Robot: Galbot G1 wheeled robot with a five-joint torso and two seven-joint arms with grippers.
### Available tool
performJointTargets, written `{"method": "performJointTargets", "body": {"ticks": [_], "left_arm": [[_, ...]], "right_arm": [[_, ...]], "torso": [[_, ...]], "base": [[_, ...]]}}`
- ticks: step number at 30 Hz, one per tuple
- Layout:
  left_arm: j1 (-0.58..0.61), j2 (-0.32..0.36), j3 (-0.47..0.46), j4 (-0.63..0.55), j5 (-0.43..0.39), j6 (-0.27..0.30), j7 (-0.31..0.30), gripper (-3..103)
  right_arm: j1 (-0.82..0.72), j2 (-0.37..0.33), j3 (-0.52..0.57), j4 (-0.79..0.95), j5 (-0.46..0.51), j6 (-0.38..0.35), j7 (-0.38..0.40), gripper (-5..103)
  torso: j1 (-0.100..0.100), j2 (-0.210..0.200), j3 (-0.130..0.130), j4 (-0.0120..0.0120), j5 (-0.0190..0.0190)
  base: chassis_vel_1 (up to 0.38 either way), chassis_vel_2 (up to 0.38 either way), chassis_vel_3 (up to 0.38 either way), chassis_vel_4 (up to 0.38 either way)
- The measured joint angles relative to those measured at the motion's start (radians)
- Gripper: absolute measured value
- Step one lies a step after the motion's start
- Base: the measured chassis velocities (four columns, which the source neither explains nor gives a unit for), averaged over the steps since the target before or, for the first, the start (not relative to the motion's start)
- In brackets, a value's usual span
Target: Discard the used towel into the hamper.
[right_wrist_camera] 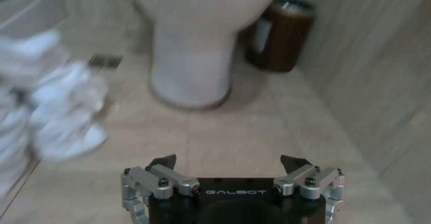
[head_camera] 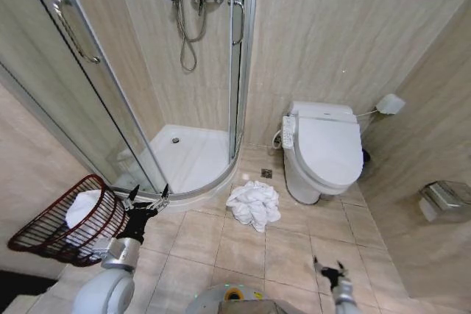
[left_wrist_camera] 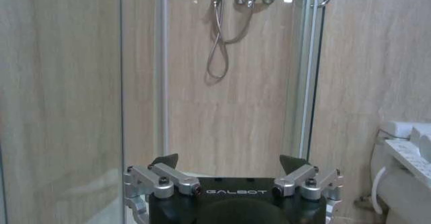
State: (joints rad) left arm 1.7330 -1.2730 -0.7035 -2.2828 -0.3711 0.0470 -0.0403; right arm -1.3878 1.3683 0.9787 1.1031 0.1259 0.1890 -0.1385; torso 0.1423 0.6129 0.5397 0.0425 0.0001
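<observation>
I see the towel (head_camera: 254,204) mid-frame on the floor: soft, light; grab a raised fold. Both grippers, left (head_camera: 149,197) and right (head_camera: 328,265), have jaws released.

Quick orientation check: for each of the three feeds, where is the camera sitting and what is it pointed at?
Head view: high up, looking down at the tiled floor, the used towel, toilet, shower stall and hamper; left gripper and right gripper show.
Left wrist view: faces the shower hose; own open fingers show.
Right wrist view: low, faces the toilet base and waste bin; own open fingers show.
Shared: head and right wrist views both show towel and toilet.
</observation>
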Motion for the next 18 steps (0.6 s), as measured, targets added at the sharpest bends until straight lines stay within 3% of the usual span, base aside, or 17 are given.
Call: {"method": "performJointTargets", "body": {"ticks": [18], "left_arm": [[0.0, 0.0, 0.0, 0.0, 0.0, 0.0, 0.0, 98]], "right_arm": [[-0.099, -0.19, 0.048, 0.445, 0.32, -0.241, 0.044, 100]], "torso": [[0.0, 0.0, 0.0, 0.0001, 0.0]], "base": [[0.0, 0.0, 0.0, 0.0]]}}
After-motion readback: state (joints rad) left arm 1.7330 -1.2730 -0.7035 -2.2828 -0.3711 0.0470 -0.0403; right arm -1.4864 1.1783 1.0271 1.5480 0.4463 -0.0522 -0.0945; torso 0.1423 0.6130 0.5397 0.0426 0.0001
